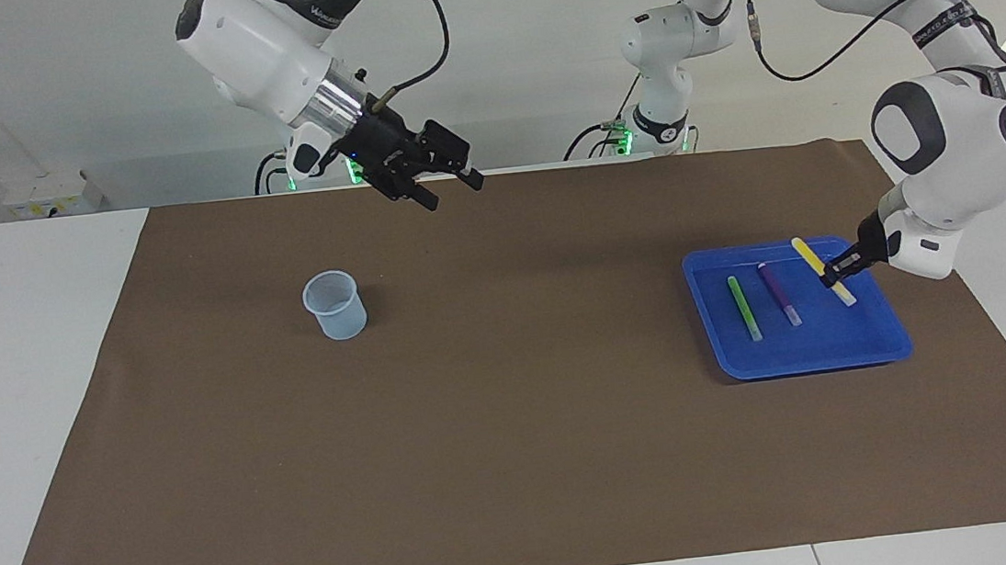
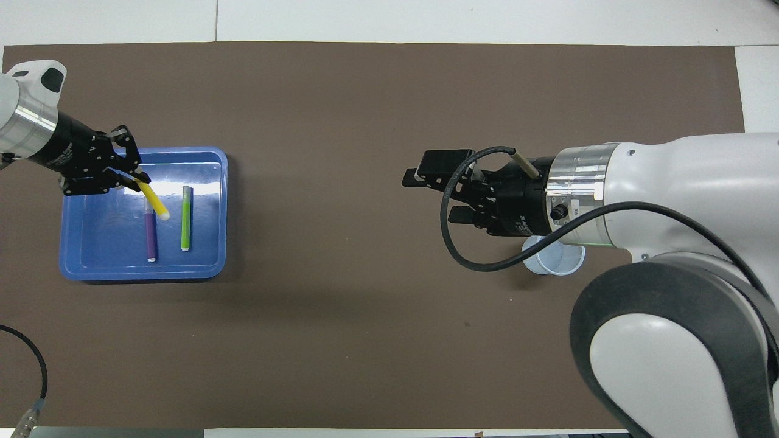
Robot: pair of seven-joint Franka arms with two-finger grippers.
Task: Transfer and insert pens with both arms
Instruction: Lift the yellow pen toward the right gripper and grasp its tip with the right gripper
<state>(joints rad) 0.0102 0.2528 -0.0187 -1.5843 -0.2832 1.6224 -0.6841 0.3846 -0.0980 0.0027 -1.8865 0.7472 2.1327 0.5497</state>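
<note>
In the overhead view the right arm (image 2: 669, 201) hid part of the clear cup (image 2: 563, 263) at center right and ran off the lower right edge. The left arm (image 2: 18, 118) was cut off at the upper left edge.

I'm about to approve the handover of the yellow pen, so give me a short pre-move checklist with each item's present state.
1. Left gripper shut on yellow pen: ok.
2. Yellow pen lifted off the blue tray: ok, it hangs tilted above it.
3. Right gripper open to receive: ok.
4. Right gripper at the pen: not ok, it is over the mat's middle.
5. Green pen and purple pen lying in the tray: ok.
6. Cup upright: ok.
</note>
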